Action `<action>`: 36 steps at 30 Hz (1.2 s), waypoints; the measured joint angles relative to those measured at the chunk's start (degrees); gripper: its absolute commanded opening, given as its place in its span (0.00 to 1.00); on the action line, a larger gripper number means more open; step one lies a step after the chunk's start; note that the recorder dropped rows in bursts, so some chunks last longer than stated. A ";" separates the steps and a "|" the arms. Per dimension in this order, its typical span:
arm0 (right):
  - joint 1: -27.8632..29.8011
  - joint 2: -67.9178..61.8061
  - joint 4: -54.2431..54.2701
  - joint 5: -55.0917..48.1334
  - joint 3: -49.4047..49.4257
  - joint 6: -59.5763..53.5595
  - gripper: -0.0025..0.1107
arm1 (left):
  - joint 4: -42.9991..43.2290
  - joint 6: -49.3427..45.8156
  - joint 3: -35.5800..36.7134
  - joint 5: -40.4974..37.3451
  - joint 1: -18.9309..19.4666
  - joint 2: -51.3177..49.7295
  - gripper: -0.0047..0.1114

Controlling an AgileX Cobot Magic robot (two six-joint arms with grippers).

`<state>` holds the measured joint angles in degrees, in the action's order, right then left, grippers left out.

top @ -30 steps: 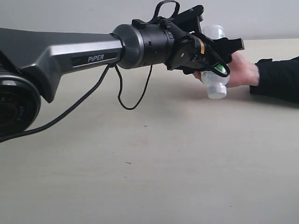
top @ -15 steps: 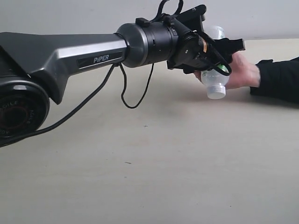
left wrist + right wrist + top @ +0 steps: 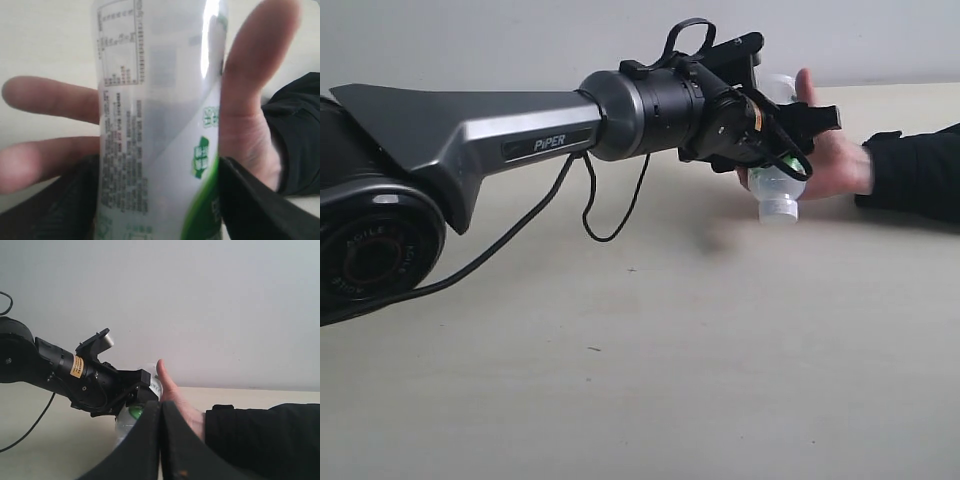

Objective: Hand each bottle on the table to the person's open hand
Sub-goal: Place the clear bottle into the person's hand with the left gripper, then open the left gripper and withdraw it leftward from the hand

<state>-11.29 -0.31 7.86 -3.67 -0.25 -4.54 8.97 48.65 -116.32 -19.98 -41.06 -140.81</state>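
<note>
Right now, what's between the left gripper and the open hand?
The clear bottle with the white-green label, held in the jaws of the left gripper, with the person's open hand right behind it. The left wrist view shows it.

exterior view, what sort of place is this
Probably a robotics lab bench: bare beige table, plain grey wall, a PiPER-marked robot arm holding a bottle at a person's hand.

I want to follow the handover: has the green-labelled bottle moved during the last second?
Yes. The bottle has sunk slightly: its upper end stood clearly above the far edge of the table and now reaches barely above it.
</note>
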 measured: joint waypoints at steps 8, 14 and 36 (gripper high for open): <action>0.00 0.00 0.00 0.00 0.00 0.00 0.02 | -0.37 -0.10 0.00 -0.25 -0.36 0.00 0.71; 0.00 0.00 0.00 0.00 0.00 0.00 0.02 | -0.51 -0.23 0.00 -3.11 -0.36 1.29 0.71; 0.00 0.00 0.00 0.00 0.00 0.00 0.02 | 0.13 -13.50 0.00 -33.43 -2.54 17.60 0.04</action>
<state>-11.29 -0.31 7.86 -3.67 -0.25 -4.54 9.09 35.15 -116.32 -53.40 -43.59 -123.21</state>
